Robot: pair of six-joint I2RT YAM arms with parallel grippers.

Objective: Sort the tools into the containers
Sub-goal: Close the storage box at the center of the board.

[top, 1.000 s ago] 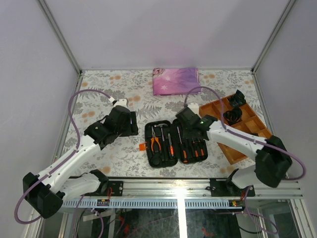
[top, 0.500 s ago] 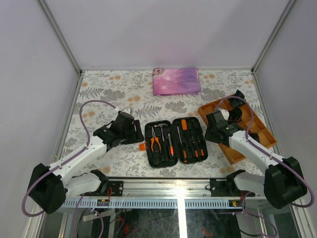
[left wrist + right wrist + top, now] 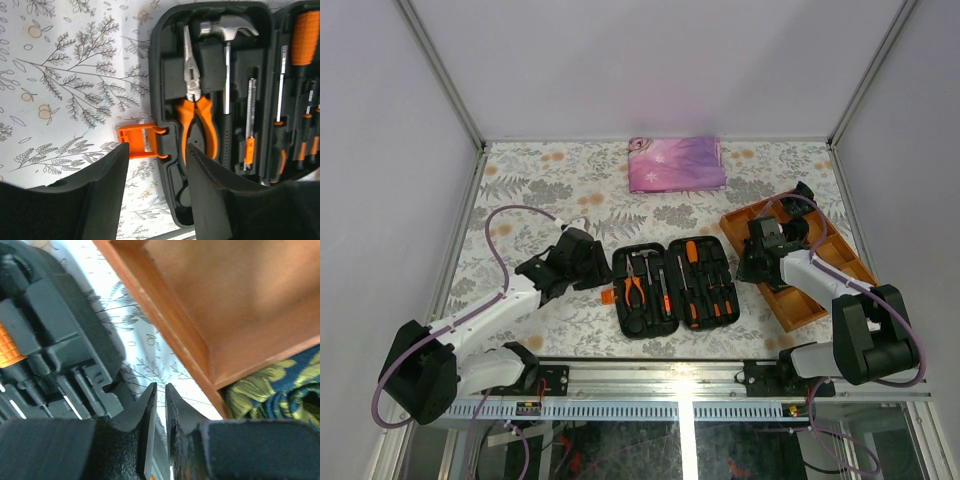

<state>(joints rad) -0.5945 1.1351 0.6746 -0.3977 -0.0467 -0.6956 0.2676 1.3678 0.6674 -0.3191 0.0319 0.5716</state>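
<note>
On floral-print table [image 3: 550, 190] | moulded black plastic case [image 3: 638, 322] lies open | left gripper [image 3: 158, 150] spread | right gripper [image 3: 160, 388] pinched closed

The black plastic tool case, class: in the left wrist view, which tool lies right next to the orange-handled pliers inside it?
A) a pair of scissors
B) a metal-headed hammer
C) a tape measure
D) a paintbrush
B: the metal-headed hammer lies in the slot next to the orange-handled pliers, both in the same half of the open black plastic tool case.
</note>
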